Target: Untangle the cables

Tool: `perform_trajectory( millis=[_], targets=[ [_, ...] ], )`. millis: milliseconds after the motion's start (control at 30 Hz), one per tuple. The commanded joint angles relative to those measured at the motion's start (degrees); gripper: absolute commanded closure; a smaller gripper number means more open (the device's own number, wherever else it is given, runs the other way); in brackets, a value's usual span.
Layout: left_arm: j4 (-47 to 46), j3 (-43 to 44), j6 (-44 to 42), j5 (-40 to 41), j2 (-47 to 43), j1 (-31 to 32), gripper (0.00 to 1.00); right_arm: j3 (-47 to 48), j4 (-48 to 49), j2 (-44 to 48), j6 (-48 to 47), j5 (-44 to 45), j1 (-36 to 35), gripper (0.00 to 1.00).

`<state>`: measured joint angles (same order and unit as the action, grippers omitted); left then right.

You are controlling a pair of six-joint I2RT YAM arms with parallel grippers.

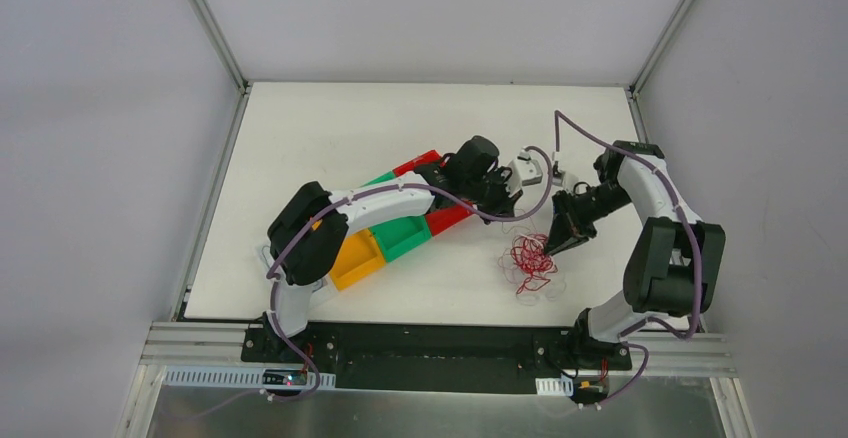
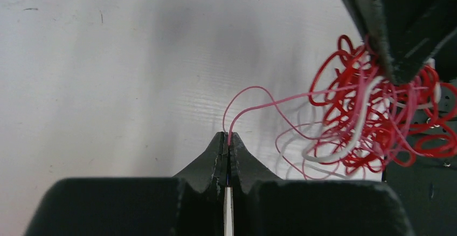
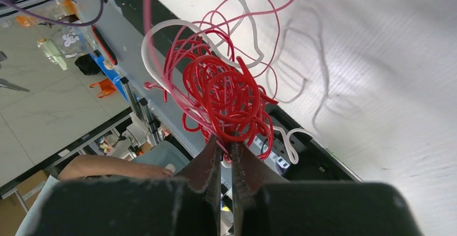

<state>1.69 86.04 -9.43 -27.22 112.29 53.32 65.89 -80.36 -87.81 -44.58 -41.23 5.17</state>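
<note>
The cables form a tangle (image 1: 530,258) of bright red loops with white and pale red strands, right of the table's centre. My right gripper (image 1: 556,246) is shut on the tangle's upper edge. In the right wrist view, red loops (image 3: 221,93) bunch right at the closed tips (image 3: 226,140), and a white strand (image 3: 153,36) arcs to the left. My left gripper (image 1: 512,201) is shut on a single thin pale red wire (image 2: 253,93). That wire rises from the closed tips (image 2: 228,137) and runs right into the tangle (image 2: 372,112). A right finger (image 2: 399,42) shows above it.
Orange (image 1: 358,260), green (image 1: 402,235) and red (image 1: 448,218) bins lie in a row under my left arm. The white table (image 1: 400,128) ends at a black rail (image 1: 440,343) by the arm bases. A person's arm (image 3: 108,166) shows beyond the table edge.
</note>
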Motion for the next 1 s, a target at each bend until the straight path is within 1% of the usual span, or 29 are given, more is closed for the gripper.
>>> perform_trajectory(
  millis=[0, 33, 67, 100, 167, 200, 233, 267, 300, 400, 467, 533, 567, 633, 700, 767, 867, 967],
  targets=[
    [-1.4, 1.2, 2.0, -4.4, -0.9, 0.3, 1.0, 2.3, 5.6, -2.4, 2.3, 5.2, 1.6, 0.94],
    [-1.4, 0.7, 2.7, -4.1, -1.2, 0.3, 1.0, 2.8, 8.6, -2.8, 5.9, 7.6, 1.9, 0.89],
    [-1.2, 0.5, 3.8, -3.2, -1.4, 0.3, 1.0, 3.3, 11.8, -3.2, 8.9, 9.9, 1.9, 0.8],
    [-0.7, 0.5, 5.7, -0.6, -1.5, 0.2, 1.0, 3.9, 13.9, -3.4, 11.2, 11.2, 1.9, 0.7],
    [2.5, 2.1, 12.5, 8.1, -0.4, 0.2, 1.0, 3.9, 16.8, -2.3, 14.8, 11.3, 1.8, 0.54],
    [4.9, 4.6, 14.1, 9.6, 0.8, 0.0, 1.0, 2.9, 18.5, -1.1, 16.9, 11.7, 1.6, 0.39],
    [6.7, 5.9, 15.6, 9.5, 1.8, -0.4, 1.0, 1.3, 20.6, 0.3, 18.7, 11.8, 1.4, 0.3],
    [7.2, 6.1, 17.1, 9.3, 2.4, -0.9, 1.0, -0.7, 23.9, 1.9, 20.4, 12.2, 1.2, 0.23],
    [7.2, 6.0, 18.4, 9.3, 2.6, -1.0, 1.0, -3.9, 26.4, 3.7, 22.4, 12.8, 1.0, 0.2],
    [7.2, 5.9, 21.3, 8.7, 3.2, -1.0, 1.0, -10.0, 33.4, 9.2, 27.0, 14.7, -0.6, 0.16],
    [7.2, 5.4, 23.3, 8.3, 3.3, -1.2, 1.0, -11.7, 37.2, 11.8, 29.7, 18.9, -1.8, 0.15],
    [7.1, 5.1, 25.2, 7.4, 3.4, -1.7, 1.0, -12.7, 39.9, 12.0, 31.6, 22.3, -1.8, 0.16],
    [7.0, 4.8, 25.9, 6.9, 3.4, -2.0, 1.0, -12.4, 39.7, 10.6, 31.5, 23.3, -1.9, 0.18],
    [6.8, 4.7, 26.3, 6.2, 3.1, -2.6, 1.0, -10.8, 37.9, 6.5, 31.1, 25.2, -2.1, 0.25],
    [6.8, 5.0, 25.8, 5.9, 2.6, -3.0, 1.0, -8.9, 35.7, 0.5, 31.3, 27.7, -2.8, 0.32],
    [6.8, 5.7, 25.2, 6.6, 1.8, -3.2, 1.0, -8.2, 35.4, -3.5, 31.4, 29.3, -3.4, 0.39],
    [6.9, 7.0, 24.4, 6.7, -0.2, -3.8, 1.0, -7.7, 36.4, -7.5, 33.2, 32.0, -5.1, 0.45],
    [7.4, 9.7, 23.1, 4.3, -3.2, -4.9, 1.0, -6.9, 36.3, -9.1, 33.9, 35.9, -6.4, 0.51]
  ],
)
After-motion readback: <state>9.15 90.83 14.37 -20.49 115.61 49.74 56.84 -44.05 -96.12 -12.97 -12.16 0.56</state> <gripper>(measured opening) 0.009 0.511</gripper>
